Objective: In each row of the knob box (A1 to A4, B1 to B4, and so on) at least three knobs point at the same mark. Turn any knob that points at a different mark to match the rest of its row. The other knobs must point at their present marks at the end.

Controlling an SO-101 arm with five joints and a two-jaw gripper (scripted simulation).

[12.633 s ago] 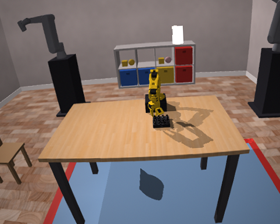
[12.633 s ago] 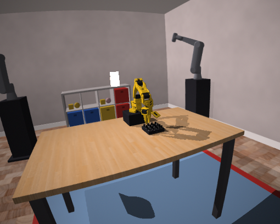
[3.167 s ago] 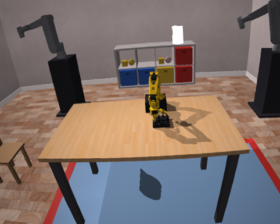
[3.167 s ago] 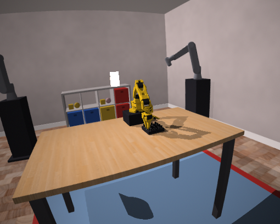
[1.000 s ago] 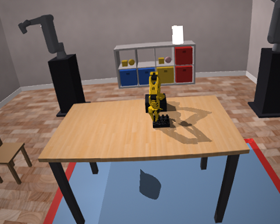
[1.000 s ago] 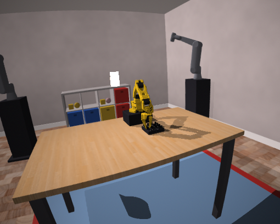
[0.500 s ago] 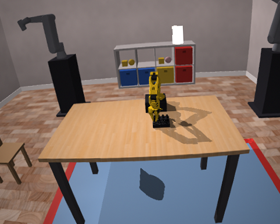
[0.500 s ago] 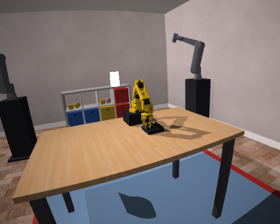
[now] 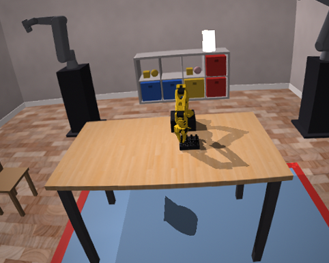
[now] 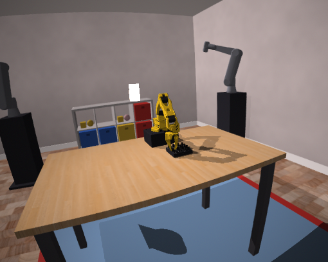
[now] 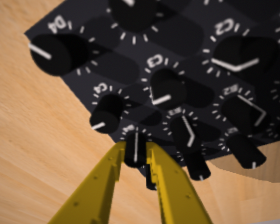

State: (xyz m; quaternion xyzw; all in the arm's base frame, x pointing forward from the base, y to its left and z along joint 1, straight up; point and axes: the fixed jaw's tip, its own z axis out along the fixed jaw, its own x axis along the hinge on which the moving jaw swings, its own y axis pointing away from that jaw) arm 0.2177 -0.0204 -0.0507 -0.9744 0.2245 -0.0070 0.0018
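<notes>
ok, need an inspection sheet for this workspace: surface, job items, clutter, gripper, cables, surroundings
surface: wooden table, arm's shadow across it.
job's things: black knob box in front of the arm's base; labels C2, C3, D4 readable in the wrist view.
clutter: nothing seen on the table.
gripper: yellow gripper shut on a knob at the box's near edge.
cables: nothing seen.
surroundings: shelf unit with coloured bins, two grey arms on black pedestals, chair, blue mat.
</notes>
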